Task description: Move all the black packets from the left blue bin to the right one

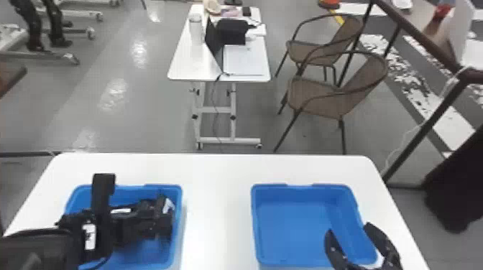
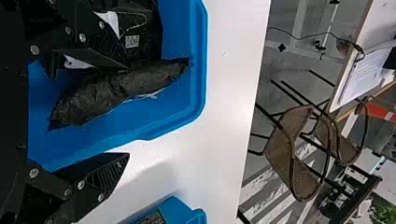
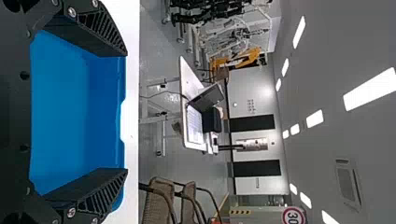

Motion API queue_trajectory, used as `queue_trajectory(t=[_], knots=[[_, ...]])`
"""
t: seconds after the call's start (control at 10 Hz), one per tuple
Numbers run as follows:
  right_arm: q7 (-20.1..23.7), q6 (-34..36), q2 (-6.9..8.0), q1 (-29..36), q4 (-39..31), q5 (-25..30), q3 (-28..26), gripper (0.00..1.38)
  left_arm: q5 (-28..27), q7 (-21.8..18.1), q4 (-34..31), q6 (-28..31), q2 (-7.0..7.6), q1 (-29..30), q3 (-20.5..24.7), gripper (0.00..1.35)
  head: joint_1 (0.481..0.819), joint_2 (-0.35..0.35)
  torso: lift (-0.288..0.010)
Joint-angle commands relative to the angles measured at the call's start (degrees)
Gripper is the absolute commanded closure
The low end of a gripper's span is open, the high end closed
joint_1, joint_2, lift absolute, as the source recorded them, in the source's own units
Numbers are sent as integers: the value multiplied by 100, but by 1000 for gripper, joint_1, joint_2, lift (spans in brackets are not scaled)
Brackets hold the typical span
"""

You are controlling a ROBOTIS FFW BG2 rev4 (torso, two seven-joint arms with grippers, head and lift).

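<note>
White table (image 1: 215, 201), chairs (image 1: 320, 100) beyond. Left gripper (image 1: 143, 219) over left bin (image 1: 178, 215), partly open and closing, right gripper (image 1: 348, 231) near table's right edge, wide open, empty.

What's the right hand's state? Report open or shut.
Open: the right hand has its fingers wide apart, the blue bin showing between.

Brown chairs (image 1: 323, 95) stand on grey floor (image 1: 143, 118).
</note>
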Motion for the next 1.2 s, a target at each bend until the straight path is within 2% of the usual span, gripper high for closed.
queue_trajectory(t=[0.0, 0.2, 0.3, 0.4, 0.5, 0.6, 0.8, 0.9, 1.0, 1.1], knots=[[9, 6, 5, -4, 19, -26, 0, 136, 117, 1, 136, 46, -2, -6, 22, 785, 695, -75, 0], [9, 6, 5, -4, 28, -44, 0, 140, 117, -96, 127, 204, 103, -15, -49, 860, 695, -77, 0], [18, -3, 5, -13, 37, -53, 0, 140, 91, -105, 127, 257, 174, -15, -101, 1282, 695, -75, 0], [35, 6, 5, -30, 55, -70, 0, 140, 100, -140, 118, 204, 191, 29, -66, 1219, 695, -72, 0], [44, 6, 5, -22, 55, -88, 0, 140, 82, -245, -14, 275, 209, 99, -5, 1216, 695, -67, 0], [44, 6, 5, -30, 63, -88, 0, 140, 100, -333, -383, 477, 244, 275, 127, 1216, 695, -66, 0], [44, 6, 5, -39, 72, -114, 17, 140, 346, -588, -1613, 1031, 244, 829, 663, 1216, 695, -61, 0], [53, 6, 5, -39, 81, -149, 35, 140, 618, -869, -2132, 1321, 261, 1040, 892, 1216, 695, -59, 0], [53, 6, 5, -48, 72, -193, 53, 140, 908, -1467, -2220, 1303, 332, 1049, 901, 1216, 695, -60, 0], [70, 67, 5, -118, 63, -220, 79, 139, 1066, -2267, -2070, 1083, 393, 917, 734, 1216, 695, -75, 0]])
